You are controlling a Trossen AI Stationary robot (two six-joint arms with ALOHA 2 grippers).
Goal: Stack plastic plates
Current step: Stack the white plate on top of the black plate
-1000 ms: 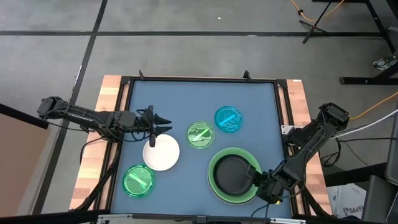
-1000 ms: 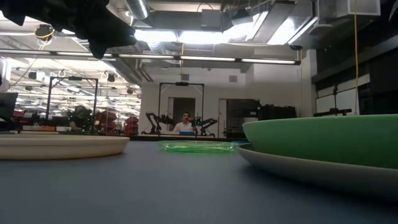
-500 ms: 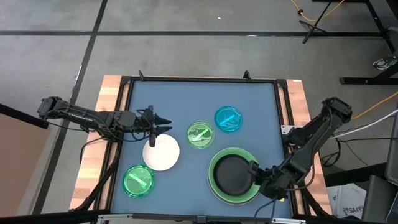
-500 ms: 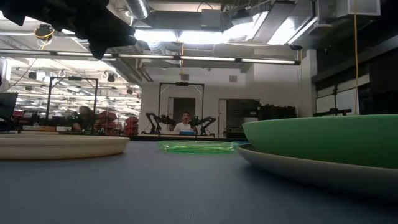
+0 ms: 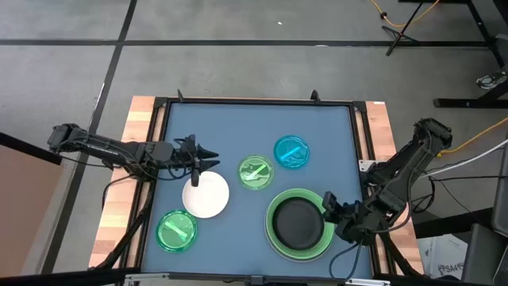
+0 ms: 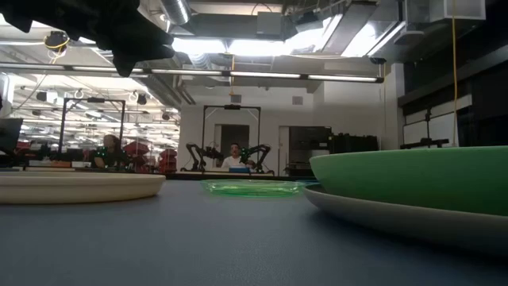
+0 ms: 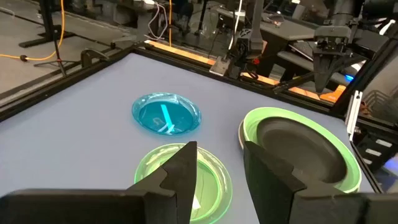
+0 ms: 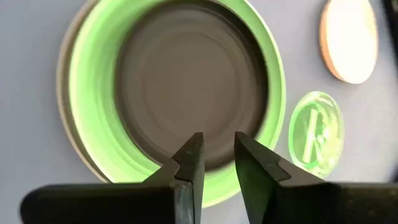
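Your left hand (image 5: 213, 159), fingers apart and empty, hovers by the white plate (image 5: 206, 196): light, stiff, slippery, so pinch its rim.

Around my blue table (image 5: 238, 127) with its wooden side edges the floor (image 5: 238, 48) is grey, crossed by dark lines. Level across the table I see a large hall with long ceiling lights (image 6: 262, 48), a dark frame (image 6: 231, 135) against the far wall and a person (image 6: 233, 160) seated beneath it. Orange cable (image 7: 56, 37) trails past the table's edge
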